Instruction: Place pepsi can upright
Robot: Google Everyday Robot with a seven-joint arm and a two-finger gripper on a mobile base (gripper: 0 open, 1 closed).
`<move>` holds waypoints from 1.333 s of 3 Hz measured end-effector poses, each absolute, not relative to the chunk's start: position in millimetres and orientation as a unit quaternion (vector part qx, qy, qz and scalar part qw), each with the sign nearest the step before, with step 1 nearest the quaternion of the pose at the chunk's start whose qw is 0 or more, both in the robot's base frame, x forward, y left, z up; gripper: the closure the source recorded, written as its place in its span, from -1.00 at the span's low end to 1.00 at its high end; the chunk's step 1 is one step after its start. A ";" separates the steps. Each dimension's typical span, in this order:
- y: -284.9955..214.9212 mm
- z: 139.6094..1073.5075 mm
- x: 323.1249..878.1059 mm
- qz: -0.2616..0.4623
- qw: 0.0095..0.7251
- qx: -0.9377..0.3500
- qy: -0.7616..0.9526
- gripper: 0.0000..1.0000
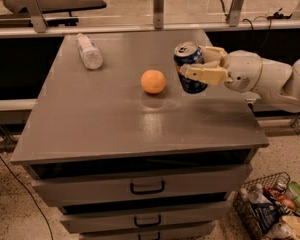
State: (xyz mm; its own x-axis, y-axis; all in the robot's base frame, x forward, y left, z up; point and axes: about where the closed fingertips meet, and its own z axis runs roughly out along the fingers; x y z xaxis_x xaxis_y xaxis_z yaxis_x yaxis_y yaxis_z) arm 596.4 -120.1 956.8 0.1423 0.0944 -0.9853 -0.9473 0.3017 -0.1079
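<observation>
Over the right side of the grey cabinet top (115, 119), just beside the orange (153, 81), the gripper (197, 63) clamps the slightly tilted pepsi can (186, 51), which should be levelled and lowered base-flat before letting go.

Gripper (193, 63) over right side of grey surface (115, 129), arm reaching in from the right. Jaws closed on the pepsi can (185, 59), one in front, one behind. Can near upright, silver top tipped slightly left; its base is above the surface. Orange (153, 81) just left of the can, apart from it. Clear plastic bottle (89, 51) on its side at far left corner. Drawers (147, 187) below the surface. Wire basket (250, 215) of groceries on the floor, lower right.
</observation>
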 end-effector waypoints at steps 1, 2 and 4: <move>-122.8 940.5 595.2 0.428 0.623 -0.417 0.505 1.00; -126.9 925.1 594.9 0.435 0.615 -0.419 0.507 0.72; -142.4 898.4 587.8 0.436 0.607 -0.414 0.519 -0.19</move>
State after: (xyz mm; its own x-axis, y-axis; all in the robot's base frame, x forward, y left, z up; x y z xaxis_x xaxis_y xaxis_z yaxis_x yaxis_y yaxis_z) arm 587.8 -142.4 898.4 0.0815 0.0986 -0.9918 -0.9595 0.2771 -0.0513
